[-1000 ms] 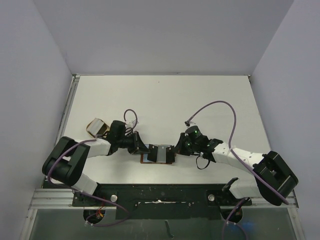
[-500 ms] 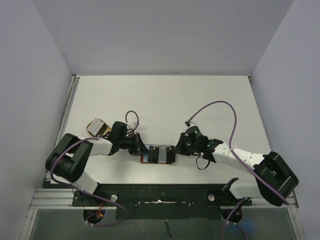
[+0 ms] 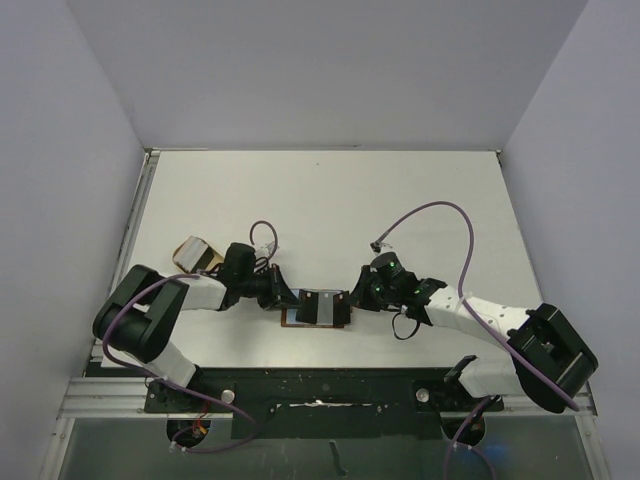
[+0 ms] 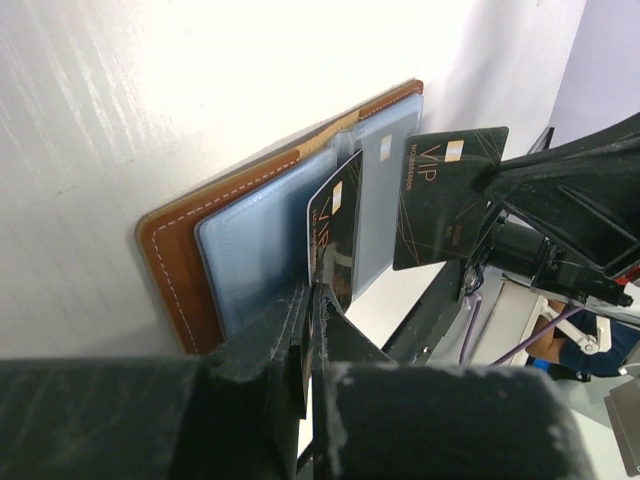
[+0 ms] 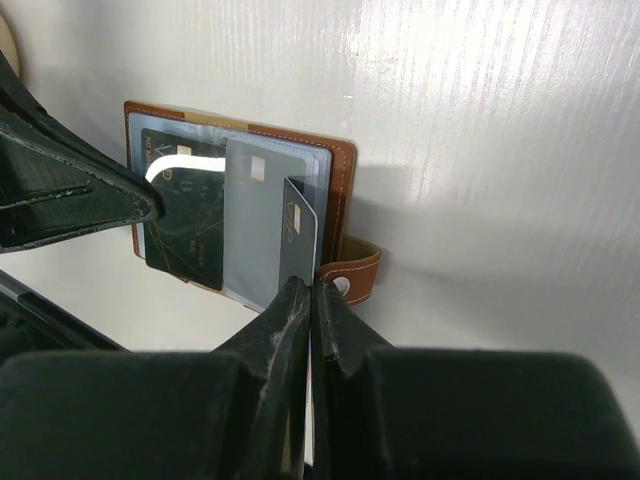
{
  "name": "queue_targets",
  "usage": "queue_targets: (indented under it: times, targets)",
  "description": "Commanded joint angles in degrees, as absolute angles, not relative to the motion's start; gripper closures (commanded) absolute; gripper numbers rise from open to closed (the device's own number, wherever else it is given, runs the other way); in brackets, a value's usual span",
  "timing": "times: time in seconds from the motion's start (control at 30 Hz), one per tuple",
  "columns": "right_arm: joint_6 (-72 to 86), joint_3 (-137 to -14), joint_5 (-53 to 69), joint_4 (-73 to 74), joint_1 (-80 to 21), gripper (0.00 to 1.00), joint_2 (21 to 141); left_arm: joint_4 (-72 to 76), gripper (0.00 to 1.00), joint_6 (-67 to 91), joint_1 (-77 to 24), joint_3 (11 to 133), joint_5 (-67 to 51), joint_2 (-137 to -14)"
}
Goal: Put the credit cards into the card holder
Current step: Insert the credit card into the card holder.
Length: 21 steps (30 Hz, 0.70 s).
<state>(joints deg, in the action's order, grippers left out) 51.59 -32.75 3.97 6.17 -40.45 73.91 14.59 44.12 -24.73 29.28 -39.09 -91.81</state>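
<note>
**A:** Top view?
**B:** One open holder point(image 3: 316, 320) lies flat on the table point(image 3: 330, 200), between left gripper point(image 3: 296, 300) and right gripper point(image 3: 346, 299). One dish point(image 3: 195, 252) sits to the left.
**A:** Left wrist?
**B:** Left gripper is clamped on one dark card point(image 4: 335, 230), over the holder. It should go in edge-first, square to a pocket.
**A:** Right wrist?
**B:** Right gripper pinches the second card point(image 5: 300, 235). Two cards in all.

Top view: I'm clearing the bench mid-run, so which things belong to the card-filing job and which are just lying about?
In the job: open brown leather card holder; thin black VIP card in left tool; matching black card in right tool.
Lying about: tan rounded dish.
</note>
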Motion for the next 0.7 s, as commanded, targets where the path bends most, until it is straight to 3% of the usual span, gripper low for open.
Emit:
queue_targets:
  times: [0.0, 0.6, 0.67]
  targets:
    - [51.23, -32.48, 1.41, 6.67, -40.45, 1.0, 71.86, 19.48, 1.0, 45.55, -25.62, 30.5, -35.72, -93.15]
    - [51.94, -31.83, 1.04, 7.13, -40.6, 1.0, 70.36, 26.4, 1.0, 51.89, -29.96, 28.87, -30.66, -93.67]
    - [51.9, -32.49, 1.18, 7.95, -40.58, 1.0, 69.96, 24.93, 0.93, 51.24, -29.96, 29.42, -29.79, -92.97]
